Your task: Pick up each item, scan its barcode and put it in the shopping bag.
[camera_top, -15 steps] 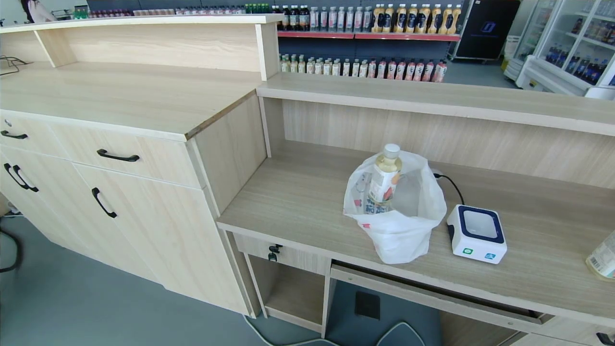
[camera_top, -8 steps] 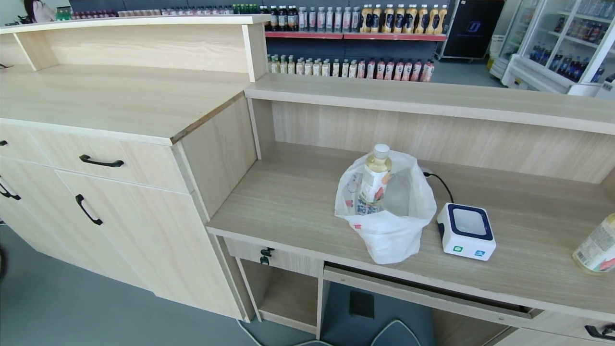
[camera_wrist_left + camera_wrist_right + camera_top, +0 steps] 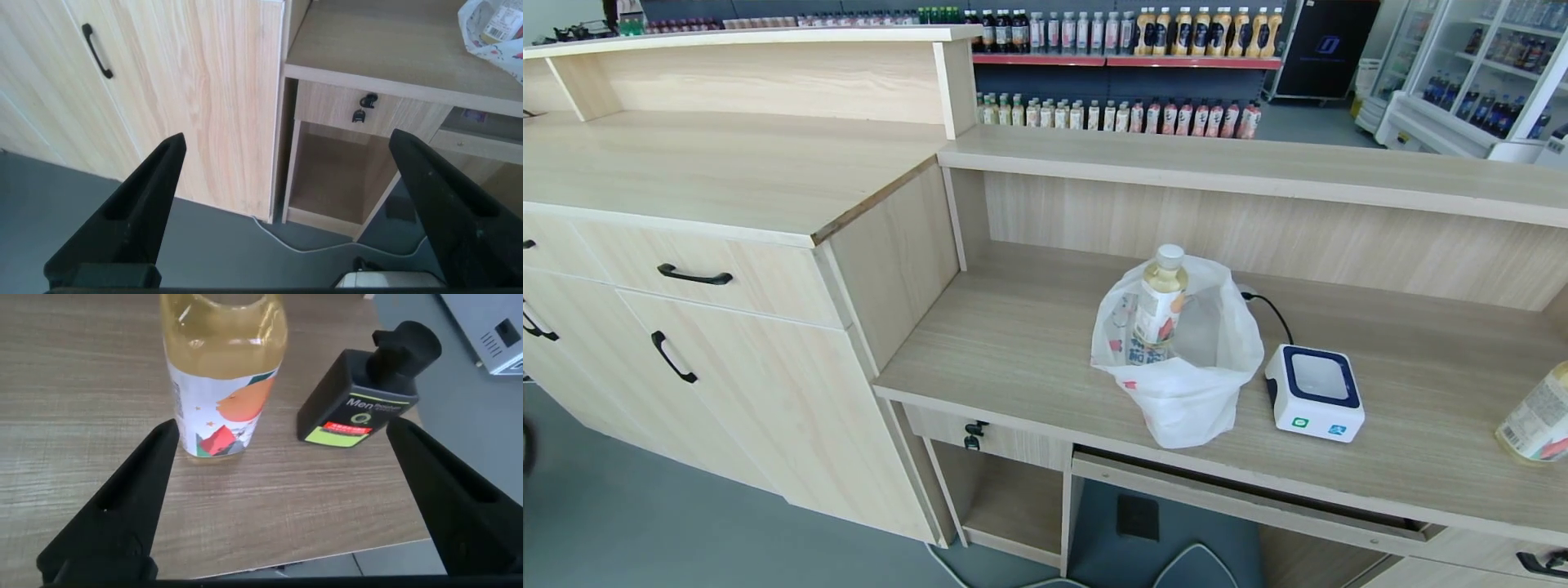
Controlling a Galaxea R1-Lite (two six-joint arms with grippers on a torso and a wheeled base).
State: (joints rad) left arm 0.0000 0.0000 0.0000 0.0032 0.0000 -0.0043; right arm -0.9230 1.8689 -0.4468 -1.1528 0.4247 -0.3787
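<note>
On the lower wooden counter (image 3: 1029,343) stands the white shopping bag (image 3: 1188,404), open at the top, with some red and blue print on its side that is too small to read; inside it the bottle in the bag (image 3: 1161,304) stands upright, with a white cap, a pale yellow drink and a white label with orange and blue marks, its neck rising over the bag's rim; just beside the bag, on its right, sits the scanner (image 3: 1315,394), a white box with a dark blue frame around its window and two little square signs, one green and one blue, on its front face; a black cable (image 3: 1274,309) runs from behind the bag toward it; well apart, at the right edge of the head view, stands the second bottle (image 3: 1535,416); its white label shows an orange round shape with red and teal shapes under it; near it, but not touching, is the black bottle (image 3: 359,396) with a pump top, close to the counter's edge; its label has white lettering over a green and a red patch; the right gripper (image 3: 282,429) hovers over the counter with its fingers spread wide and nothing between them, the second bottle just ahead of them; the left gripper (image 3: 288,140) hangs before the cabinet (image 3: 204,98), above the grey floor, also spread wide and holding nothing; behind the counter, shelves (image 3: 1127,61) carry rows of drinks whose labels are too far to read.
</note>
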